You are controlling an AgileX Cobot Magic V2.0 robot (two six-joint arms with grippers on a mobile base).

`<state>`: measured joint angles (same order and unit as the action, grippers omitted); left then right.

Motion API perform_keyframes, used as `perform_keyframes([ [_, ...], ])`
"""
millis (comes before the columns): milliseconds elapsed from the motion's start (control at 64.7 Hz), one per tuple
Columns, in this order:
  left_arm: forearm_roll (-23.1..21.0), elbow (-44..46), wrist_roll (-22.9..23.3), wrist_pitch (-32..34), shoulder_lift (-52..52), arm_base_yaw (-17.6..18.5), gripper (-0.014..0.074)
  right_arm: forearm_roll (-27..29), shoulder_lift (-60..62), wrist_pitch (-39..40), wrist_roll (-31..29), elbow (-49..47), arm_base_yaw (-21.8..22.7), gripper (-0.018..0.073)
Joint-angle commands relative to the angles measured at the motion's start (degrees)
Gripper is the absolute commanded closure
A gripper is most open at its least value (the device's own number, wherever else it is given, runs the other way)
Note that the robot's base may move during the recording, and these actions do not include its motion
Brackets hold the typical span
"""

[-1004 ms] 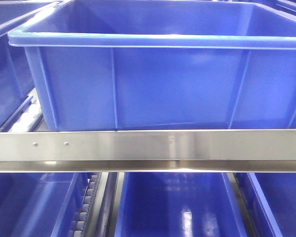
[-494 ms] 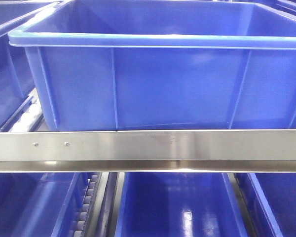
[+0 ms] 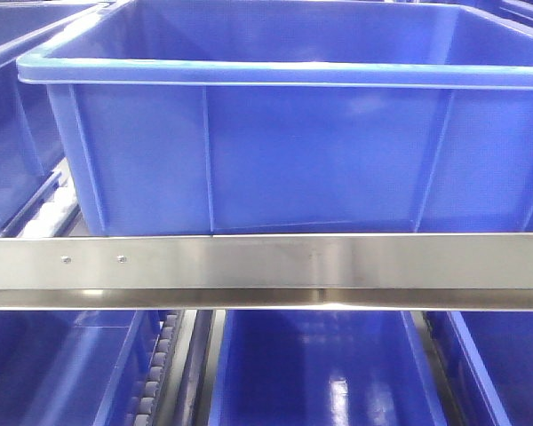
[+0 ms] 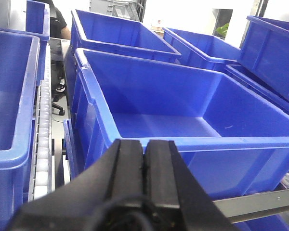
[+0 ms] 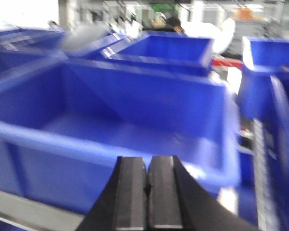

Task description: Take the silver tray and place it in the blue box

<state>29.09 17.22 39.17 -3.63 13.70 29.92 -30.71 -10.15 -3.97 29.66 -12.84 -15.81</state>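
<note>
You've got the big deep blue plastic box (image 3: 284, 151) upright on the upper shelf level, open top facing up, thick rim lip all round, vertical ribs down its near side wall. In the left wrist view (image 4: 183, 120) its smooth floor shows. The right wrist view (image 5: 111, 115) is blurred but shows the same open box. You can't see the silver tray in any view.

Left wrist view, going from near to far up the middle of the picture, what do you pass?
Left gripper with its jaws pressed together → near rim of the blue box → its bare floor → its far wall → another blue crate behind it.
</note>
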Motion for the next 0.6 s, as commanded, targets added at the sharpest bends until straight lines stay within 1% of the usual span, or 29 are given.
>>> perform_keyframes([
  [0, 0.46, 1.47, -0.26, 4.49, 0.4, 0.32, 0.0689, 11.25, 1.63, 4.78, -12.37, 1.9, 5.46, 0.051],
  [46, 0.46, 1.47, -0.26, 4.49, 0.4, 0.32, 0.0689, 18.3, 2.94, 6.48, -19.49, 4.33, 9.3, 0.051],
  [77, 0.46, 1.47, -0.26, 4.49, 0.4, 0.32, 0.0689, 21.93, 3.55, 7.77, -22.94, 5.86, 11.38, 0.051],
  [108, 0.46, 1.47, -0.26, 4.49, 0.4, 0.32, 0.0689, 24.48, 4.07, 9.07, -25.08, 7.45, 13.16, 0.051],
  [139, 0.46, 1.47, -0.26, 4.49, 0.4, 0.32, 0.0689, 25.81, 4.65, 10.34, -25.69, 9.03, 14.66, 0.051],
  [201, 0.46, 1.47, -0.26, 4.49, 0.4, 0.32, 0.0689, 26.14, 6.26, 12.65, -25.64, 11.88, 16.5, 0.051],
  [263, 0.46, 1.47, -0.26, 4.49, 0.4, 0.32, 0.0689, 26.14, 8.75, 13.86, -25.58, 14.02, 17.14, 0.051],
  [355, 0.46, 1.47, -0.26, 4.49, 0.4, 0.32, 0.0689, 26.14, 12.12, 12.01, -25.3, 14.74, 17.14, 0.051],
  [587, 0.46, 1.47, -0.26, 4.49, 0.62, 0.32, 0.0689, 26.14, 11.87, 11.76, -24.71, 14.74, 17.14, 0.051],
])
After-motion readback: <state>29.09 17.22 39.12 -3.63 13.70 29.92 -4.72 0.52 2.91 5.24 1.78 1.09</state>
